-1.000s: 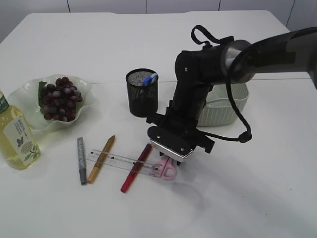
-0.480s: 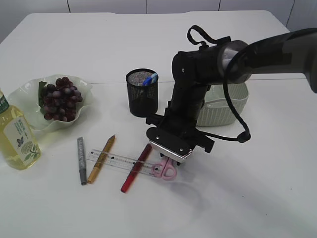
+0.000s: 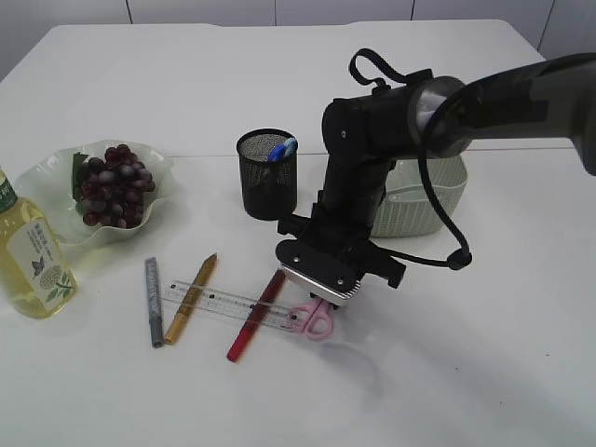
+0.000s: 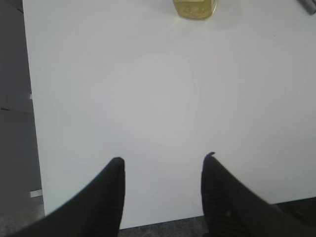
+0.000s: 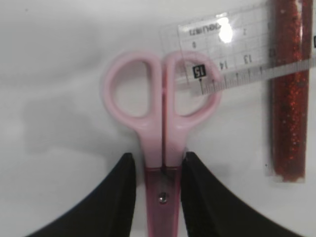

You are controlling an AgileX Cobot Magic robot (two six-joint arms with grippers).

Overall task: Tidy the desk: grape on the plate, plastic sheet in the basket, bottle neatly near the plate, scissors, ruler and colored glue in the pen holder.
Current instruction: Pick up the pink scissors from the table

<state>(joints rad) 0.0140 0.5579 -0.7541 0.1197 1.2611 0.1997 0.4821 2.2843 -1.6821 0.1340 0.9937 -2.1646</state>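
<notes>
Pink scissors (image 3: 315, 320) (image 5: 163, 113) lie flat on the white table, handles over the end of the clear ruler (image 3: 223, 303) (image 5: 237, 49). My right gripper (image 3: 322, 304) (image 5: 157, 158) is down over them, open. Its fingers straddle the scissors' neck: one touches it and the other is a sliver away. Red (image 3: 256, 315) (image 5: 289, 98), gold (image 3: 191, 298) and silver (image 3: 153, 301) glue sticks lie by the ruler. Grapes (image 3: 114, 186) sit on the plate (image 3: 56, 182). The bottle (image 3: 33, 256) (image 4: 194, 7) stands beside the plate. My left gripper (image 4: 163, 160) hangs open over the bare table edge. The plastic sheet is out of view.
A black mesh pen holder (image 3: 267, 174) with a blue item inside stands behind the ruler. A pale green basket (image 3: 424, 200) sits to its right, partly hidden by my right arm. The table's near edge shows under the left gripper.
The right gripper's fingers have narrowed around the scissors' neck and the gripper has shifted slightly sideways. The scissors have shifted slightly to the right; the ruler and glue sticks have not moved.
</notes>
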